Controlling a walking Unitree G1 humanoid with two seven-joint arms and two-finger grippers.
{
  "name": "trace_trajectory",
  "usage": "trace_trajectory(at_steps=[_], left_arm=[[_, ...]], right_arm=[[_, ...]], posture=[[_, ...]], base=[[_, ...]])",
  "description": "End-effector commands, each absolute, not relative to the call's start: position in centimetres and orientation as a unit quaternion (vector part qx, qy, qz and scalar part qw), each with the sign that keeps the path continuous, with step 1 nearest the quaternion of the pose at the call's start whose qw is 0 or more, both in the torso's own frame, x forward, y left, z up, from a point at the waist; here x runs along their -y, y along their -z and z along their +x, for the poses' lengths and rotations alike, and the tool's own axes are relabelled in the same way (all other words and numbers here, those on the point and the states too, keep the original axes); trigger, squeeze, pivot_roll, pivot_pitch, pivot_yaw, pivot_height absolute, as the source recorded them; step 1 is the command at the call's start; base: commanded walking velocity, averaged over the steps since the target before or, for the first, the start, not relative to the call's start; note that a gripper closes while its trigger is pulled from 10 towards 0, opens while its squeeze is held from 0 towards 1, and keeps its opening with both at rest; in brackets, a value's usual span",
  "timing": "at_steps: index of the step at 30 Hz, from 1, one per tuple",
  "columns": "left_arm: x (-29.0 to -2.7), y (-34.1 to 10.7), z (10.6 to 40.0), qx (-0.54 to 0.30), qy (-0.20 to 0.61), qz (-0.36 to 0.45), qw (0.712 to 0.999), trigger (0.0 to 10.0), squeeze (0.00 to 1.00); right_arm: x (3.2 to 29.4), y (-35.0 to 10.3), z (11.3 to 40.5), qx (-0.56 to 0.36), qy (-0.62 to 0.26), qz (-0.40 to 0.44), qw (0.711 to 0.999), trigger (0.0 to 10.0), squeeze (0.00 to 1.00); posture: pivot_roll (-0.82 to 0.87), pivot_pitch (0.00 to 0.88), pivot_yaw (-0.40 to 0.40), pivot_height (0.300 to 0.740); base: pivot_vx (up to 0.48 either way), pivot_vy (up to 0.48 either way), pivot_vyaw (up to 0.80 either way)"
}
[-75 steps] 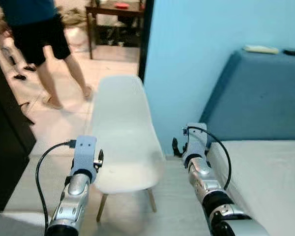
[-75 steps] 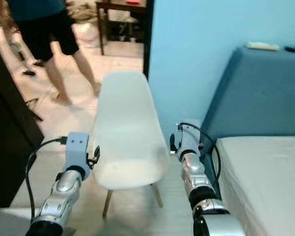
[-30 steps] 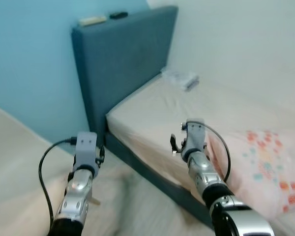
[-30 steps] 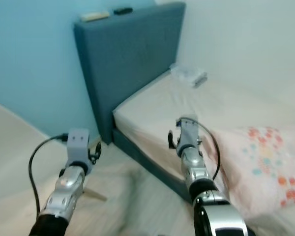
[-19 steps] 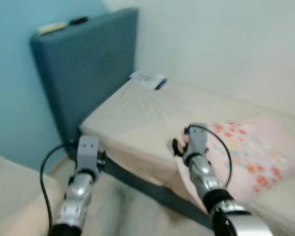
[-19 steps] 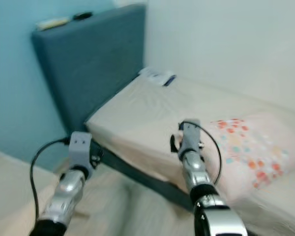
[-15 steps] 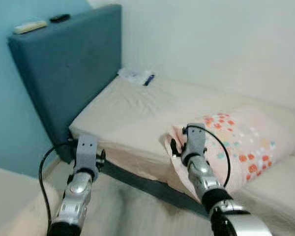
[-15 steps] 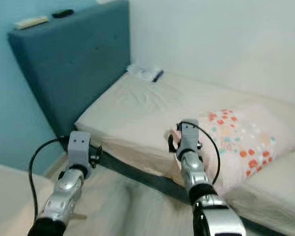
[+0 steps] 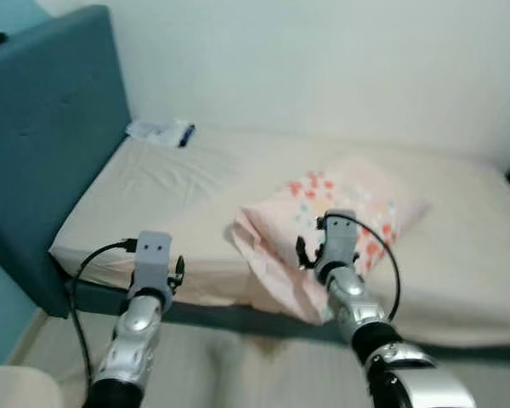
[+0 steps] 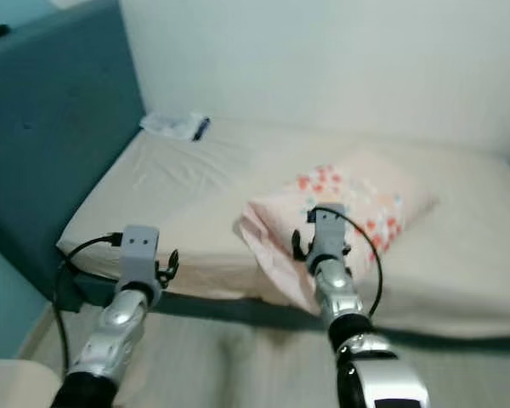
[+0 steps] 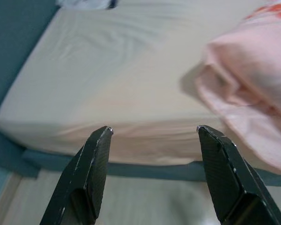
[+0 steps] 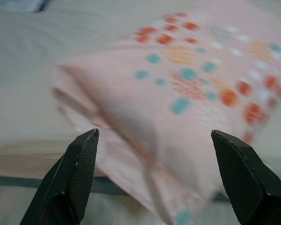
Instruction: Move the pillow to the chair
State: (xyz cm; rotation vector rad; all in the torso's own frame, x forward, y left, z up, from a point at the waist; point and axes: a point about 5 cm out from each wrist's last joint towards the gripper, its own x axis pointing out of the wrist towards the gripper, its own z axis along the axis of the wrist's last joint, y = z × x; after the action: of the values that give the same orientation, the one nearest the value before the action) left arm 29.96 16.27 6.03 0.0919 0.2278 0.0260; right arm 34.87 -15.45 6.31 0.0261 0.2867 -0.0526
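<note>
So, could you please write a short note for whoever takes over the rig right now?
Left gripper: open, holding nothing, facing the near edge of the bed.
Right gripper: open, holding nothing, aimed at the pillow.
The pillow lies on the bed, one corner hanging over the near edge.
Done: the robot faces the pillow.
Left: grasp the pillow, carry it to the chair.

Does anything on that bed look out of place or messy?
The pillow lies crooked across the middle of the bed, one corner hanging over the near edge. A small bundle sits by the headboard. Nothing looks damaged.
</note>
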Motion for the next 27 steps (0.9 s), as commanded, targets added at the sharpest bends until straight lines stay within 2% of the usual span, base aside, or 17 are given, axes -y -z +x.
trace_trajectory(at_steps=[1,19,22,27], left_arm=[[-15.99,-5.72,29.85,-0.119,-0.01,0.043,0.992,10.0,0.0],[-16.21,-5.49,29.55,-0.123,-0.01,0.043,0.991,10.0,0.0],[-16.22,-5.44,29.36,-0.125,-0.018,0.031,0.992,10.0,0.0],[-16.2,-5.34,29.09,-0.12,-0.019,0.033,0.992,10.0,0.0]], right_arm=[[15.73,-6.3,34.86,-0.143,0.031,0.014,0.989,10.0,0.0],[15.49,-6.16,34.73,-0.142,0.031,0.019,0.989,10.0,0.0],[15.06,-6.16,34.76,-0.144,0.004,0.012,0.99,10.0,0.0],[15.13,-6.01,34.68,-0.148,0.006,0.016,0.989,10.0,0.0]], posture=[[0.01,0.012,-0.058,0.74],[0.03,0.016,-0.057,0.74],[0.03,0.017,-0.061,0.74],[0.03,0.015,-0.073,0.74]], base=[[0.0,0.0,-0.8],[0.0,0.0,-0.8],[0.0,0.0,0.0],[0.0,0.0,0.0]])
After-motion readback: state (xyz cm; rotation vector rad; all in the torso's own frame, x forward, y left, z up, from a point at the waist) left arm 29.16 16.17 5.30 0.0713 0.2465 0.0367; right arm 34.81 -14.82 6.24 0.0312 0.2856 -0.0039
